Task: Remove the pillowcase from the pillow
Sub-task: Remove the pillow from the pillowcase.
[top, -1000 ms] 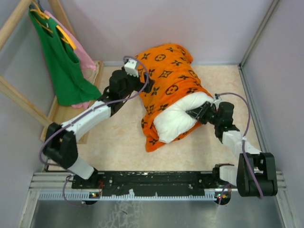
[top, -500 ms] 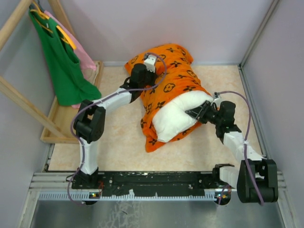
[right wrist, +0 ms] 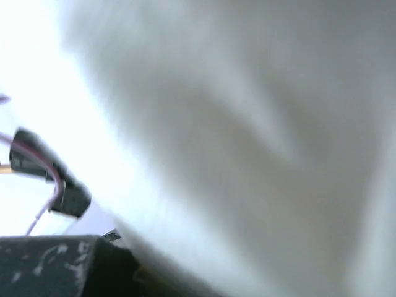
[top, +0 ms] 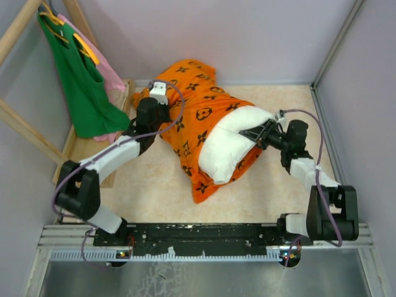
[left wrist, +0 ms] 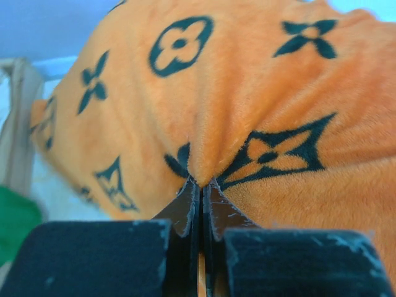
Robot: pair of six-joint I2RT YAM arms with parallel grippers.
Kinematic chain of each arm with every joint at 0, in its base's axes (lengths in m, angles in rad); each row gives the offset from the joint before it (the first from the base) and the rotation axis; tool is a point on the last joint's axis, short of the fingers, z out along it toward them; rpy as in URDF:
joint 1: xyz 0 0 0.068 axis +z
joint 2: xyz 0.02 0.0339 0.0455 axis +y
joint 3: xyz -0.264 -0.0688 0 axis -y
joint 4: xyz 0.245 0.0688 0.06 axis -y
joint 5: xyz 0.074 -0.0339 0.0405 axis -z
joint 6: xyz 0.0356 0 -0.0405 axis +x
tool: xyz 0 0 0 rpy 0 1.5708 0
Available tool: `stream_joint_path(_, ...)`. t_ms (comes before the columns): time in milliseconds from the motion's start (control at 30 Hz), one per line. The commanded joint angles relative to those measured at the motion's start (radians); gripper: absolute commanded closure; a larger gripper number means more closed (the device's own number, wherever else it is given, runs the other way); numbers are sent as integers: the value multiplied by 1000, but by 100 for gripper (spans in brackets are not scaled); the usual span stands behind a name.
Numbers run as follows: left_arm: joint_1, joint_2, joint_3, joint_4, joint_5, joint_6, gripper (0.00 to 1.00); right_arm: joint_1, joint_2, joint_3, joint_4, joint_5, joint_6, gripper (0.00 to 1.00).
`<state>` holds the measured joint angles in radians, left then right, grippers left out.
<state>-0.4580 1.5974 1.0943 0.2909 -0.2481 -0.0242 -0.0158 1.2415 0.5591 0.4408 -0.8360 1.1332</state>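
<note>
The orange pillowcase (top: 198,114) with black motifs lies across the middle of the table, still covering the far end of the white pillow (top: 226,145). The pillow's near end sticks out bare. My left gripper (top: 162,119) is at the case's far left part, shut on a pinched fold of orange fabric (left wrist: 201,179). At the pillow's right corner, my right gripper (top: 250,132) is closed on the white stuffing. White pillow (right wrist: 247,124) fills the right wrist view and hides the fingertips.
A green tank top (top: 77,74) and a pink garment (top: 112,81) hang on a wooden rack (top: 25,133) at the far left, above a wooden tray (top: 80,148). Walls enclose the table on three sides. The black rail (top: 198,238) runs along the near edge.
My left gripper went from open to shut on the pillowcase and drew it to the left. The case shifted left and more white pillow shows. The right gripper kept hold of the pillow.
</note>
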Motion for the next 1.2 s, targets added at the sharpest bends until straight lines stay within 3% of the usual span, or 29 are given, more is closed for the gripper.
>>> stream_joint_path(0,42,-226,-126,-90,-151,-48,100,-46,100,238,-139,35,-53,100)
stream_joint_path(133,-70,-376,-165,-150,-198,-39,100,-46,143,418,-409,99,-239,100)
stream_joint_path(233,-187,-431,-187,-134,-257,29,100,-50,189,521,-512,180,-341,100)
stream_joint_path(400,-327,-461,-192,-178,-257,79,100,-85,337,621,-511,98,-347,100)
stream_joint_path(533,-374,-507,-221,-167,-195,142,100,-85,370,655,-543,51,-416,100)
stream_joint_path(567,-375,-521,-227,-158,-183,151,90,-85,369,656,-552,41,-442,100)
stream_joint_path(667,-372,-547,-243,-75,-208,188,24,-81,356,642,-575,51,-485,100)
stream_joint_path(733,-358,-527,-194,-54,-227,206,3,-71,342,624,-576,56,-499,100)
stream_joint_path(933,-234,-298,73,-169,-42,220,0,11,317,623,-641,81,-578,100)
stream_joint_path(1000,-198,-205,163,-209,99,201,0,51,306,622,-659,87,-598,100)
stream_joint_path(1167,-188,25,388,-279,274,181,0,114,273,598,-663,78,-621,100)
